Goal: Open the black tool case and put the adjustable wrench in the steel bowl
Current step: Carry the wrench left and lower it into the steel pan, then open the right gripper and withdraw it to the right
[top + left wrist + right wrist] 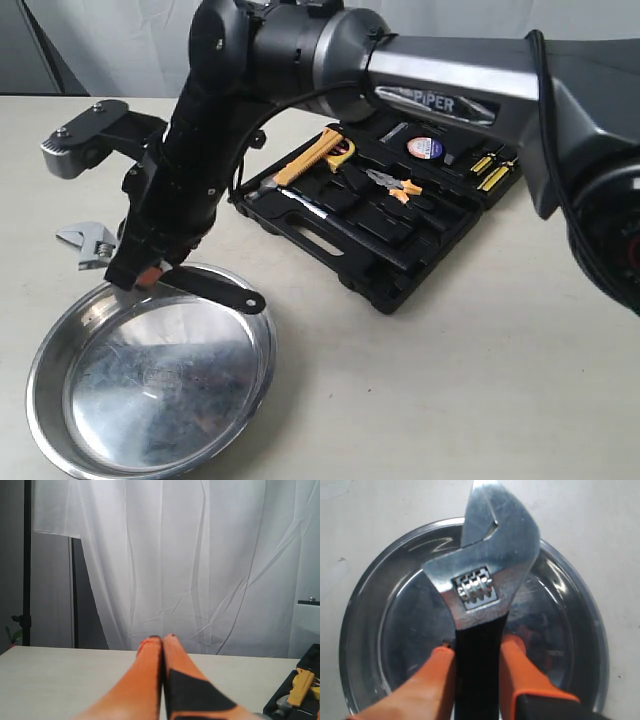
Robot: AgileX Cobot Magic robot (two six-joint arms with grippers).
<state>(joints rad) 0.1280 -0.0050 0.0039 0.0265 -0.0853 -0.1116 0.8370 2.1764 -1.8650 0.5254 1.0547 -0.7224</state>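
The adjustable wrench point(90, 243) hangs level above the far rim of the steel bowl point(160, 400), with its silver head out past the rim. My right gripper point(150, 275) reaches across from the right and is shut on the wrench's black handle. In the right wrist view the wrench point(485, 575) sits between the orange fingers point(437, 672), directly over the bowl point(395, 625), and my right gripper point(477, 652) clamps the handle. The black tool case point(420, 285) lies open behind. My left gripper point(162, 640) is shut and empty, pointing at the white curtain.
The open case holds a black-handled hammer point(310, 158), small orange-handled pliers point(397, 185) and other tools. A grey and black arm part point(85, 140) hangs at the far left above the table. A corner of the case point(311, 657) shows in the left wrist view.
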